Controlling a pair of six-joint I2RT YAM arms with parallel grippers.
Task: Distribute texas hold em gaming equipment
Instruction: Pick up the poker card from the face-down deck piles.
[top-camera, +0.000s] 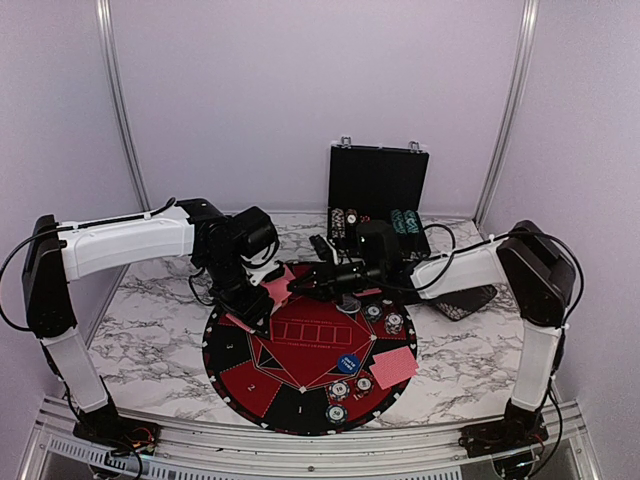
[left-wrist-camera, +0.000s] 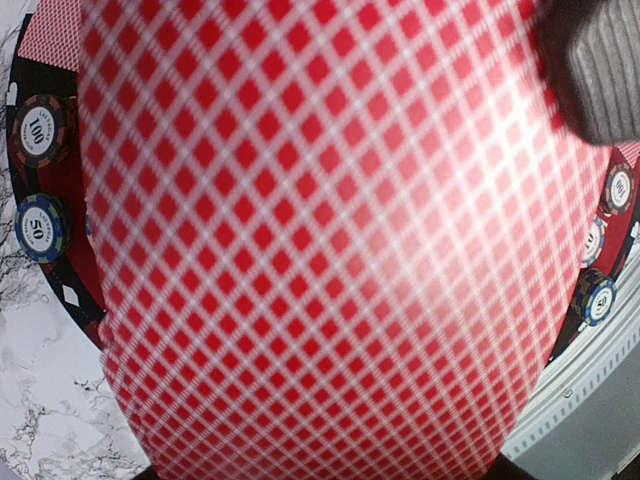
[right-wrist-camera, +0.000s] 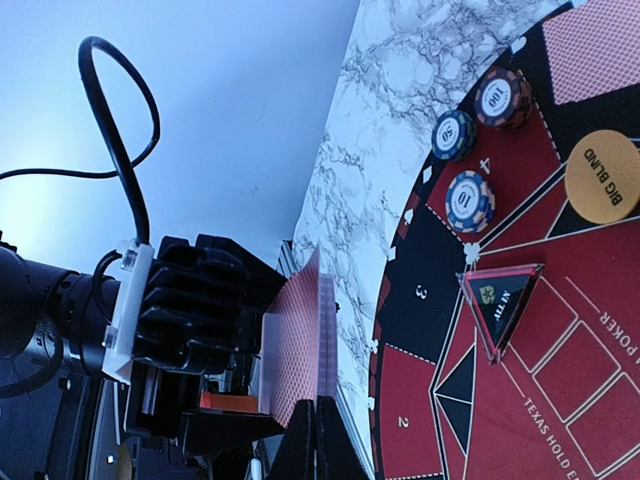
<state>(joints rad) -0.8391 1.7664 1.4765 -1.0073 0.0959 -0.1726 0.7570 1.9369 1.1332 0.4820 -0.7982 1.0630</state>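
From above, red-backed cards (top-camera: 276, 285) are seen held over the far edge of the round mat (top-camera: 300, 400). They are grasped by the left gripper (top-camera: 258, 300), and the jaws of the right gripper (top-camera: 297, 287) are clenched on their edge, while striped chips (top-camera: 340, 388), a blue disc (top-camera: 348, 364) and another card (top-camera: 393, 366) lie on the mat. In the left wrist view, the cards' red-and-white diamond lattice is shown close and blurred, flanked by chips. In the right wrist view, the cards are seen upright and edge-on, near an orange disc (right-wrist-camera: 603, 177) marked BIG BLIND.
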